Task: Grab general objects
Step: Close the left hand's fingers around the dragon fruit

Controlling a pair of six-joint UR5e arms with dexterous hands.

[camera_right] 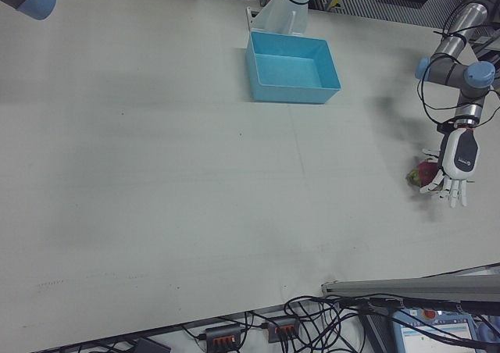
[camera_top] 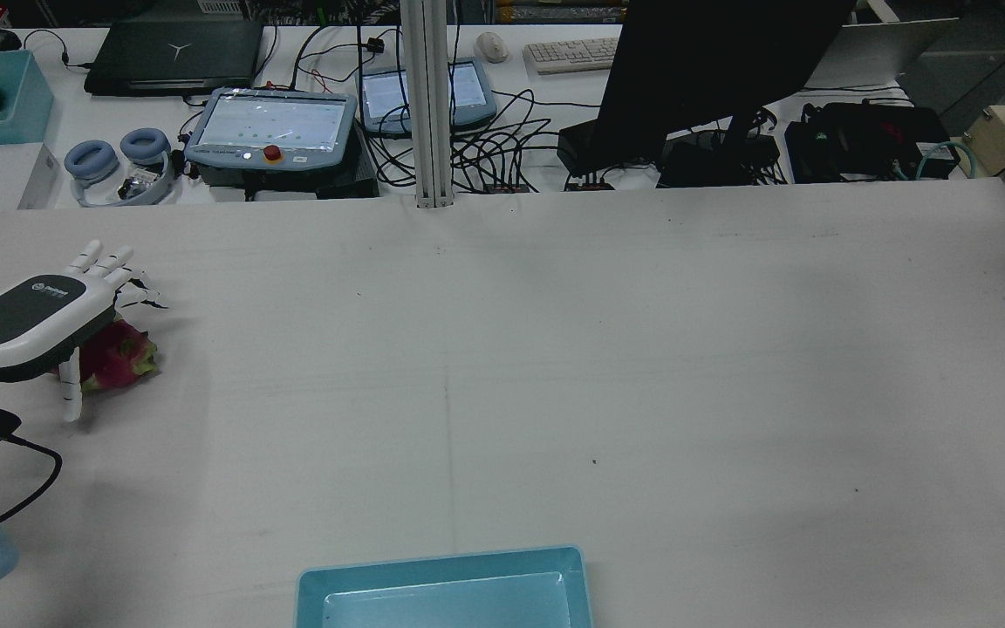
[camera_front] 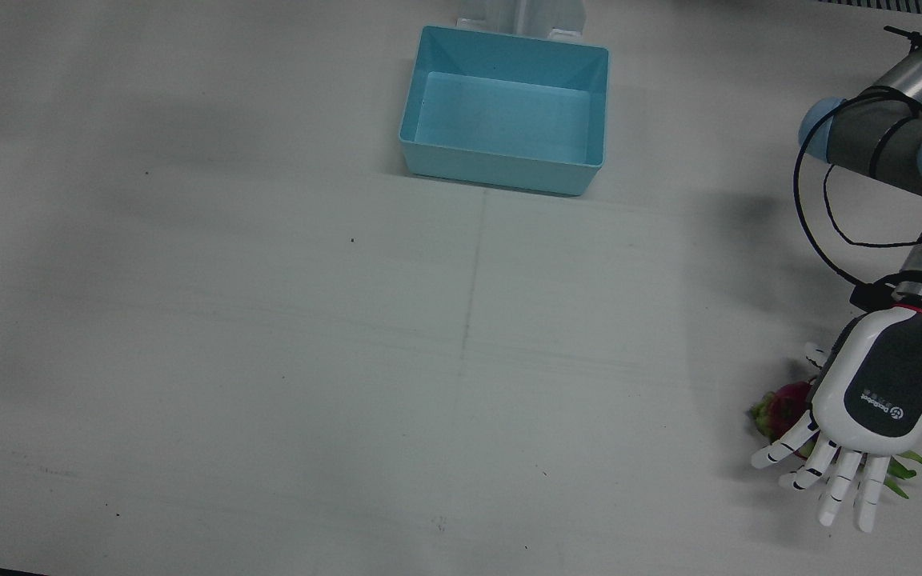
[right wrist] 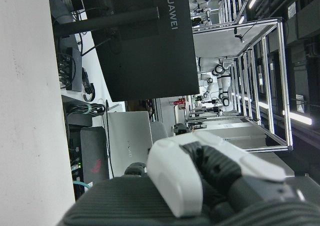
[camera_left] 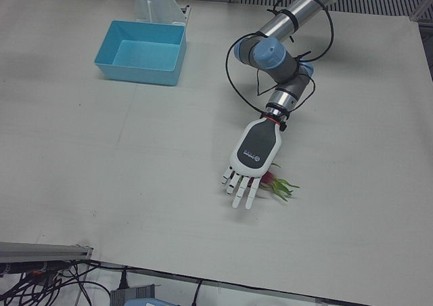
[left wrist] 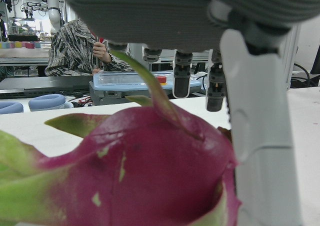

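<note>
Wide pale desk (camera_front: 269,360), mostly bare. Light blue bin (camera_front: 505,112) at centre of robot's edge, nothing inside. Left robot hand (camera_front: 869,408) hangs palm-down over dragon fruit (camera_front: 781,406) in desk's left half, on operators' side; fingers (camera_front: 833,484) spread and nearly straight, nothing gripped. Left hand view: pink fruit with green scales fills space just beneath palm, one finger beside it. Right robot hand (right wrist: 210,171) appears only in own camera; state of fingers unclear.
</note>
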